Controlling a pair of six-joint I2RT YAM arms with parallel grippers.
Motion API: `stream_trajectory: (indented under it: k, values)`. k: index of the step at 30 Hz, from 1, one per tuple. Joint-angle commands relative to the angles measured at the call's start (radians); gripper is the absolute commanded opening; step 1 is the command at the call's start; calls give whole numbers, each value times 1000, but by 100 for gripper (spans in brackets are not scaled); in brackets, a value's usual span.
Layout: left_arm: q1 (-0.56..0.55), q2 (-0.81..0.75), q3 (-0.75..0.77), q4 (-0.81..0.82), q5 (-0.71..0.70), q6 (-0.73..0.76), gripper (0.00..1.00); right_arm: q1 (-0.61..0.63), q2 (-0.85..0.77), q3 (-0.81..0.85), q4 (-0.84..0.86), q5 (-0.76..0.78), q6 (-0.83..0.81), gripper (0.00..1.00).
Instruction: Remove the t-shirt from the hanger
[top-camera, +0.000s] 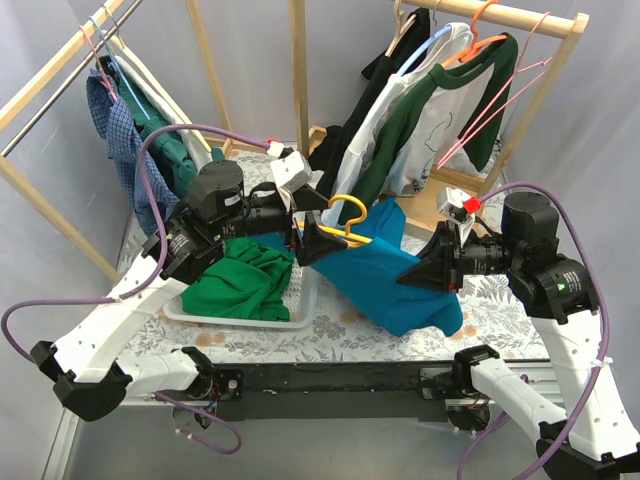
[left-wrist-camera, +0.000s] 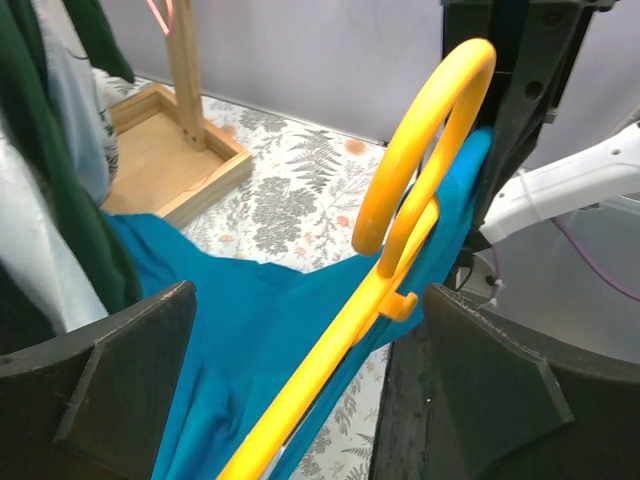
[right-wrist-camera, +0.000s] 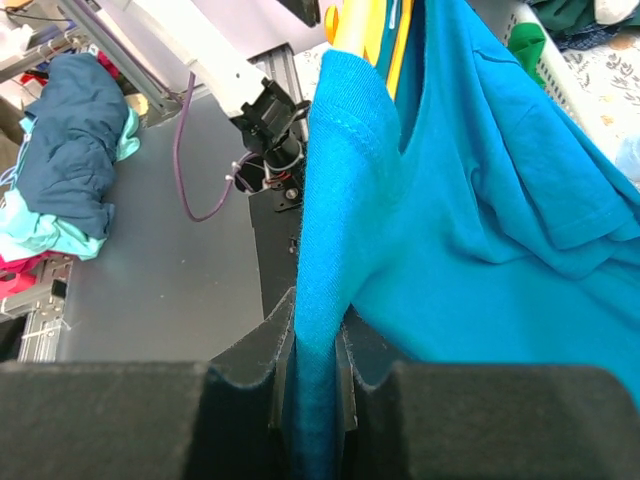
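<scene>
Our right hand, clamped on a fold of the one blue t-shirt draped over the single yellow hanger, and our left hand, jaws apart around that hanger's neck, suggest we are mid-removal: next, grip the hanger and pull cloth off it.

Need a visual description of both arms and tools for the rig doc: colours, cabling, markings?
Left arm and right arm: white link shells, black cylindrical joint housings. A purple cable loops along each. A green light glows on the right arm; a red tab sits by its wrist camera. Left tool and right tool: matte black, broad angular fingers.
</scene>
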Motion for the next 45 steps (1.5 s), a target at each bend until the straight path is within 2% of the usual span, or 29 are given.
stream_trajectory:
  k: [1,4,6,10,17,26,27,28,30,31,38,41,42,44,45]
  values:
    - [-2,-8,-16,79,87,-29,92,5,-12,-16,64,-78,0,1]
    - [-2,3,-19,88,110,-41,80,5,-18,-30,85,-86,17,1]
    - [-2,12,-21,94,134,-49,77,5,-19,-41,96,-92,26,1]
    - [-2,20,-42,126,185,-75,75,5,-24,-55,122,-103,46,1]
    - [-2,20,-81,163,196,-104,69,6,-25,-68,175,-118,75,1]
    - [-2,44,-75,189,223,-120,45,6,-27,-84,191,-130,96,1]
    - [-2,52,-73,191,233,-121,42,8,-28,-85,191,-132,96,1]
    - [-2,55,-72,191,236,-121,30,6,-30,-85,193,-132,98,1]
    - [-4,60,-75,189,236,-124,14,8,-30,-85,198,-130,99,1]
    - [-4,58,-76,191,230,-124,1,6,-29,-85,198,-130,101,1]
    - [-4,35,-90,189,210,-109,0,6,-38,-108,204,-86,99,1]
    - [-4,11,-99,191,196,-91,0,8,-50,-124,211,-3,106,1]
    - [-4,3,-98,191,191,-84,0,6,-55,-125,216,23,107,15]
    - [-4,-15,-98,188,171,-72,0,8,-65,-131,221,91,109,35]
    - [-4,-20,-96,177,149,-65,0,8,-68,-131,225,107,106,57]
